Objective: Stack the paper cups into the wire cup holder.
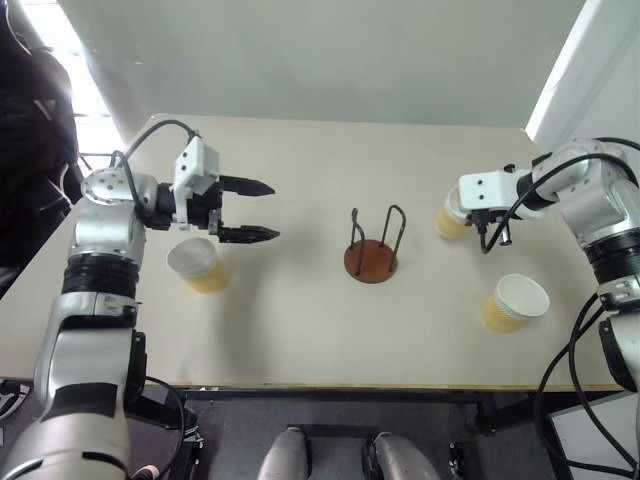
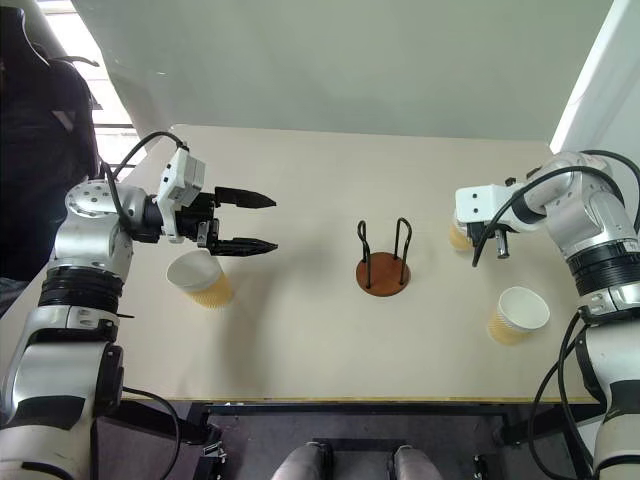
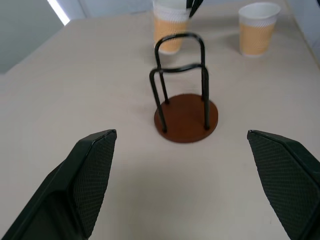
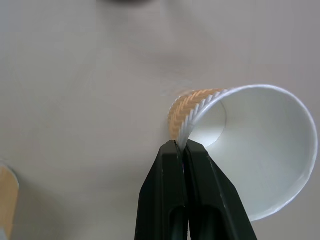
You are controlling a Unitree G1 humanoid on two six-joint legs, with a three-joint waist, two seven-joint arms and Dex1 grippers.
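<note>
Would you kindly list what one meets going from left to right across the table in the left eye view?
Left gripper → paper cup beneath it → wire cup holder → paper cup pinched by the right gripper → right gripper → paper cup standing alone.

Even, soft daylight, blown-out window glare at the upper left, faint shadows on the table (image 1: 300, 320).

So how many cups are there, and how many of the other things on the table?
Paper cups: 3, one by the left gripper, one pinched at its rim by the right gripper, one near the table's front edge
Wire cup holder: 1, no cup in it
Total: 4 things
</note>
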